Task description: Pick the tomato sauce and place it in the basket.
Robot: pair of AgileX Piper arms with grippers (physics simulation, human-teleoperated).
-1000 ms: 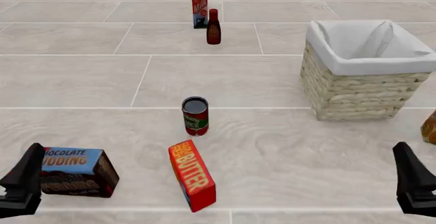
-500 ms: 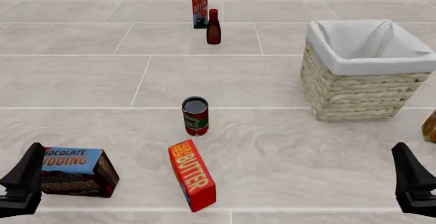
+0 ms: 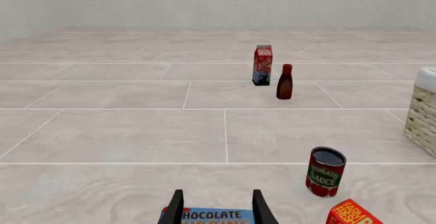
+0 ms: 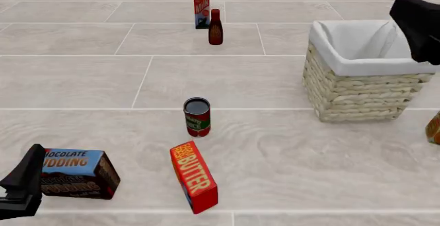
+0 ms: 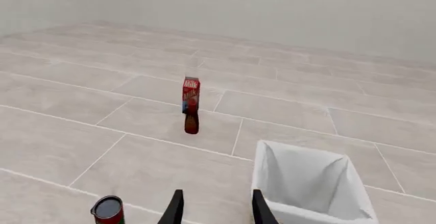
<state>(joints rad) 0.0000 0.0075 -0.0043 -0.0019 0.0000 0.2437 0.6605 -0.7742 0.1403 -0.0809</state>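
Since a second ago the right gripper (image 5: 213,207) has swung up from near-right to above the basket (image 4: 357,94), fingers apart and empty, while the left gripper (image 3: 216,208), also parted, idles and the tomato sauce (image 4: 197,117) stands untouched mid-table, everything left.

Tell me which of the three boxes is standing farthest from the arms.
The milk carton, upright at the far end just behind the dark bottle. The butter box and chocolate pudding box sit at the near edge.
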